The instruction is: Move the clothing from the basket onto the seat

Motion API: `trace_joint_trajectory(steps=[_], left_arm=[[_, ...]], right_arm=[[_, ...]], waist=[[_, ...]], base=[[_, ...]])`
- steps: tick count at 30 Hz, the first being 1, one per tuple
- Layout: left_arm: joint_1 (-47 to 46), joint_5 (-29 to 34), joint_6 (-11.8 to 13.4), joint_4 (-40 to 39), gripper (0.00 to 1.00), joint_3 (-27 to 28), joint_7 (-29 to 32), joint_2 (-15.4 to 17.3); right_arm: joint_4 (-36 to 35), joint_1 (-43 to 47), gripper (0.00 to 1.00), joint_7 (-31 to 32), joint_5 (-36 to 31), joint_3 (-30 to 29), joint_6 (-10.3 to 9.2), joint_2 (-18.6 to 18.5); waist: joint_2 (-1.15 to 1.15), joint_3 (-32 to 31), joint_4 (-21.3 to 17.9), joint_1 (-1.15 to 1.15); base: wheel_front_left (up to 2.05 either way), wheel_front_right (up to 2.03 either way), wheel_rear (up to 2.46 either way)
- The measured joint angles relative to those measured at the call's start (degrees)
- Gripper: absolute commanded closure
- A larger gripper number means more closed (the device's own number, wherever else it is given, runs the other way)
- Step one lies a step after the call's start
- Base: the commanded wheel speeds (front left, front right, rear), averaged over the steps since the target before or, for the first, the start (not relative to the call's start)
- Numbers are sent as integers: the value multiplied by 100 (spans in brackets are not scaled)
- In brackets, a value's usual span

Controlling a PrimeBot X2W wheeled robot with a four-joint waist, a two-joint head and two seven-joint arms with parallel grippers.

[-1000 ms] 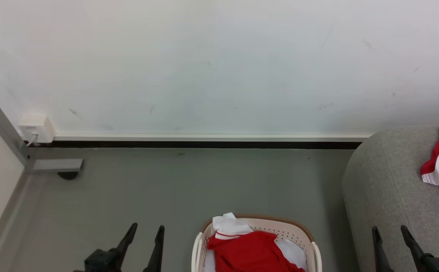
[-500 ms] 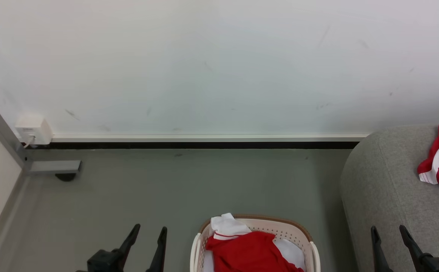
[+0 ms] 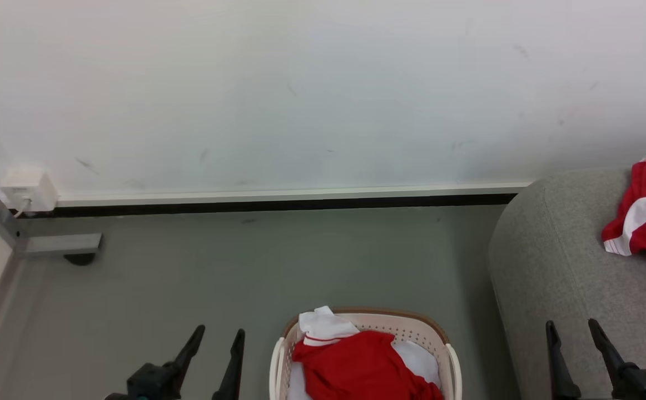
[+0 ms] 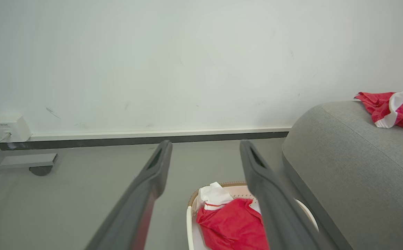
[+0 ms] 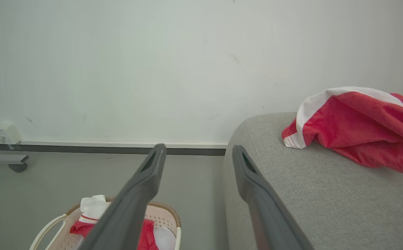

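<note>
**Snags to watch before reaching into the basket**

Both grippers are empty, fingers spread wide. The left gripper hangs near left over the floor, and the right gripper near right by the sofa. The red-and-white clothing lies heaped in the basket on the floor between them. Another red garment lies far right on the sofa. A deep pinch could catch the basket's perforated wall and lift it too. A shallow one might let the fabric slip short of the sofa.
</note>
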Motion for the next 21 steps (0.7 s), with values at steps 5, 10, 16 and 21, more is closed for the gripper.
trace_joint_trajectory(steps=[5, 10, 16, 21], left_arm=[[-236, -1, 0, -12, 0, -131, 0, 71], [-834, -7, -1, 41, 0, -445, 0, 191], [-1726, 51, -1, 555, 0, -1170, 0, 414], [-2524, 66, -12, 1178, 0, -1876, 194, 588]], right_arm=[[-211, -183, 0, -9, -40, -16, 0, 0], [-544, -544, 0, -10, -80, 15, 0, -3], [-1025, -1126, 0, -11, -98, 152, 0, -7], [-1419, -1657, 0, -11, -23, 257, 0, -8]], waist=[[0, 245, -154, 0], [0, 728, -313, 0], [0, 1541, -529, 1], [0, 2327, -733, 1]], base=[[0, 0, 0], [0, 0, 0], [0, 0, 0], [0, 0, 0]])
